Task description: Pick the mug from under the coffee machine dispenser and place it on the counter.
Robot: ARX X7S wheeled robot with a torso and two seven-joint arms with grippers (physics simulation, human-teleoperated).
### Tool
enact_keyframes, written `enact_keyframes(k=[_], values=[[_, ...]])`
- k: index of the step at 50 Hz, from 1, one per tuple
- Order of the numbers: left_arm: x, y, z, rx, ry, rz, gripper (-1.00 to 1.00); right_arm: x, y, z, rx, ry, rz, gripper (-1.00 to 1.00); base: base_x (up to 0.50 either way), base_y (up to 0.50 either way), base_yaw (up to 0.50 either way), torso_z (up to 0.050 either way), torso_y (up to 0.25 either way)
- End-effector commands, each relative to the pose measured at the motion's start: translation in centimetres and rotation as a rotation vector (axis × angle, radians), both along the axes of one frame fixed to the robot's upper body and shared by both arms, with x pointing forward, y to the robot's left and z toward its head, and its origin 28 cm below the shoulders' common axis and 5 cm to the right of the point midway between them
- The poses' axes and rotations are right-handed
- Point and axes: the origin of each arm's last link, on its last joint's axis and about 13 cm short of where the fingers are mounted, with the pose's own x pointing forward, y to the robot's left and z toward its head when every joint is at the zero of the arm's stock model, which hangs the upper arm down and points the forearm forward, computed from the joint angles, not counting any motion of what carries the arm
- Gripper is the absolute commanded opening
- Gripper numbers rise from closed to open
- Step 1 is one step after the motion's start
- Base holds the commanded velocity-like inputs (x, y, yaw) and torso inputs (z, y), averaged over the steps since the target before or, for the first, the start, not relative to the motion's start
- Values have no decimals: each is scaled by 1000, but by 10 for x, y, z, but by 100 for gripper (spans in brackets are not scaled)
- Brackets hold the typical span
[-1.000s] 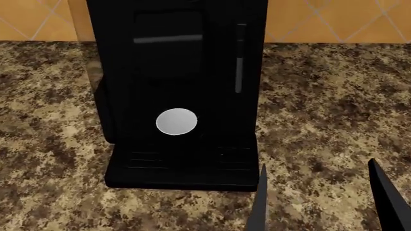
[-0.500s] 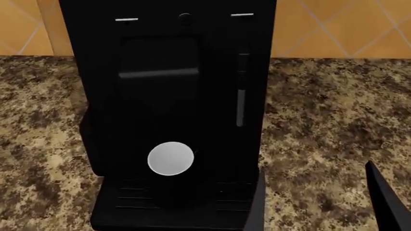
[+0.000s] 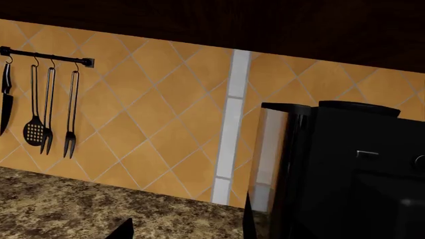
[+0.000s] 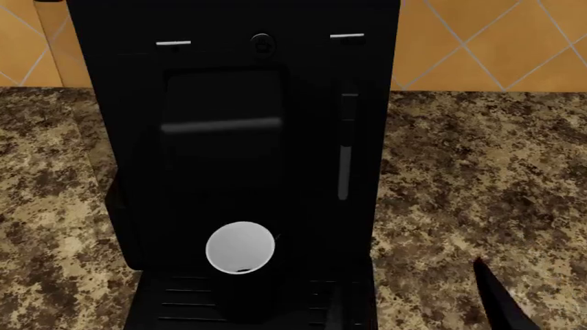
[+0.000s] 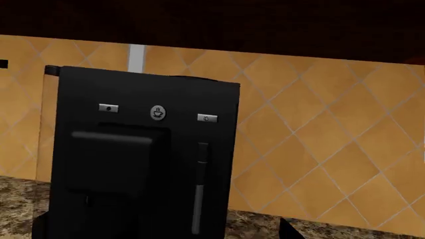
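Tall boxy glossy black coffee machine [image 3: 345, 174] fills one side of frame, its pale reflective side panel facing camera. Behind it, orange diagonal-tiled wall [image 3: 153, 114] with vertical white tile strip [image 3: 229, 129]. Black rail [image 3: 47, 56] on wall carries hanging dark utensils: knife [image 3: 5, 99], slotted spatula [image 3: 33, 124], fork [image 3: 69, 129]. Speckled brown granite counter [image 3: 73, 209] below. Small dark tip [image 3: 121, 231] at frame edge, unidentifiable.

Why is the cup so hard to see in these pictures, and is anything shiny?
Head view: the black mug blends into the black coffee machine; only its white inside stands out, and a pale streak of glare crosses the machine's front panel. Right wrist view: sharp, dark along the upper edge, and no mug shows. Left wrist view: light catches the machine's side.
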Motion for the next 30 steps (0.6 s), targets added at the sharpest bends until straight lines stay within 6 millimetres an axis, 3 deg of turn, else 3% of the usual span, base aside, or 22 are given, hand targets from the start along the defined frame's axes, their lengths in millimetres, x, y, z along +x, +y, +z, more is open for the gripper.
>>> enact_keyframes(k=[1,11,30], values=[[0,0,0,2,3,-1,100,-4,8,-13,-33,65,76,100,0,0,0,0,0],[0,0,-1,-4,5,-1,100,-6,21,-23,-46,114,173,100,0,0,0,0,0],[0,0,-2,0,9,2,100,21,34,-34,-3,170,229,100,0,0,0,0,0]])
